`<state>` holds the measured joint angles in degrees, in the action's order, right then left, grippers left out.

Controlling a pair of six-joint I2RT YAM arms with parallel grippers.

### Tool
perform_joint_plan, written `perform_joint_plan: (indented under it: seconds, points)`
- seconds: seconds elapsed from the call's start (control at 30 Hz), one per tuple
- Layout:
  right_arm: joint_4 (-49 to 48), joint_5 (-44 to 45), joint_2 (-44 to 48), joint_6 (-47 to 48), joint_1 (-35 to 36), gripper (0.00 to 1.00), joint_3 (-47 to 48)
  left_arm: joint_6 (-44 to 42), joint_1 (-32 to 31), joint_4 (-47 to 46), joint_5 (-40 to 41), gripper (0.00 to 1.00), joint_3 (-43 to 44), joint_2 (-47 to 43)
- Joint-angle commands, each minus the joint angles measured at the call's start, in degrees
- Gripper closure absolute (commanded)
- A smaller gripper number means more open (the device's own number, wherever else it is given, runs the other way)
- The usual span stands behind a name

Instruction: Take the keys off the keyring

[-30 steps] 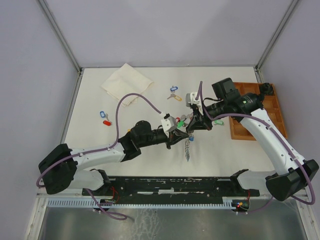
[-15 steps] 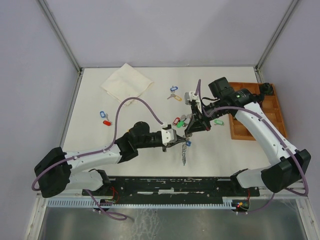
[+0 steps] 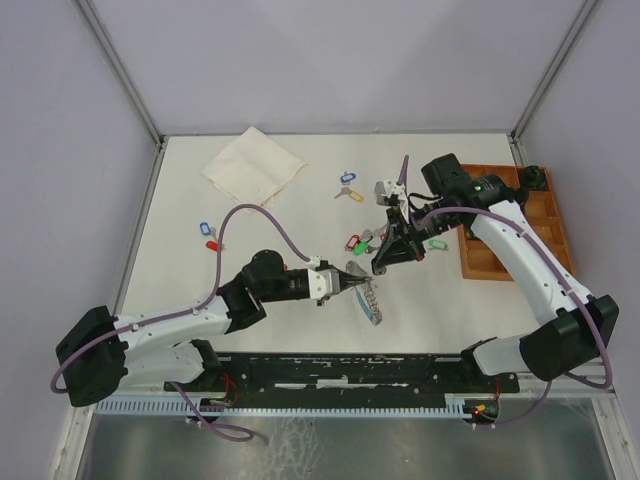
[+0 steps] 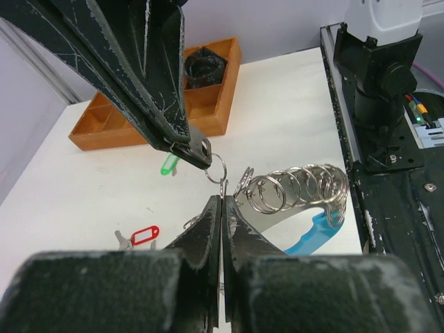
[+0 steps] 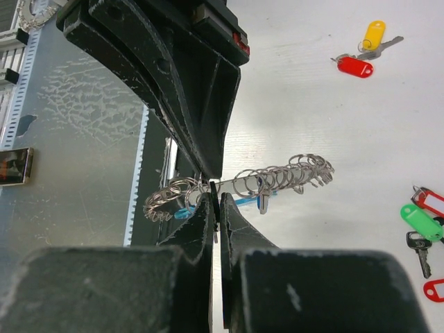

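A cream folded cloth (image 3: 253, 166) lies on the white tabletop (image 3: 180, 215) toward 11 o'clock. A brown wooden compartment tray (image 3: 478, 262) sits at 3 o'clock, with a black object (image 3: 537, 177) in its far corner. Near centre the left gripper (image 3: 366, 283) and right gripper (image 3: 380, 267) meet tip to tip, both pinched closed. The silvery beaded keyring (image 3: 373, 303) hangs at their 6 o'clock. Small tagged keys lie scattered: a blue and red pair (image 3: 209, 236) at 9 o'clock, a blue and yellow pair (image 3: 347, 187) at 12, and a green-tagged key (image 3: 435, 243) toward the tray.
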<state>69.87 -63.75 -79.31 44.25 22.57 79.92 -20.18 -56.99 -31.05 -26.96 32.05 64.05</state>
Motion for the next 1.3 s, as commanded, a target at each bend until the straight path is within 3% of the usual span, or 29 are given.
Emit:
perform_joint_plan:
  seconds: [0.0,0.33,0.73,1.0,1.27]
  points:
    - [1.18,-3.92,0.81,2.99,-0.46,0.99,2.35,2.98,0.26,-12.09,-1.49,0.97,-2.25,-2.88]
    - [-2.2,-7.76,4.37,5.23,-0.49,0.99,-1.03,20.44,-0.25,-43.35,4.1,0.97,-8.94,2.9]
    - [-12.14,-7.7,6.88,-3.84,-0.48,0.99,-4.77,25.57,-4.11,-66.4,23.08,0.97,-13.97,13.2]
    - [-16.88,-2.86,6.82,-10.24,-0.44,0.99,-5.36,24.93,-5.32,-68.08,31.9,0.97,-12.39,16.34]
    - [-20.34,2.31,5.93,-14.26,-0.43,0.99,-6.59,23.91,-5.35,-68.08,34.26,0.97,-10.79,15.0]
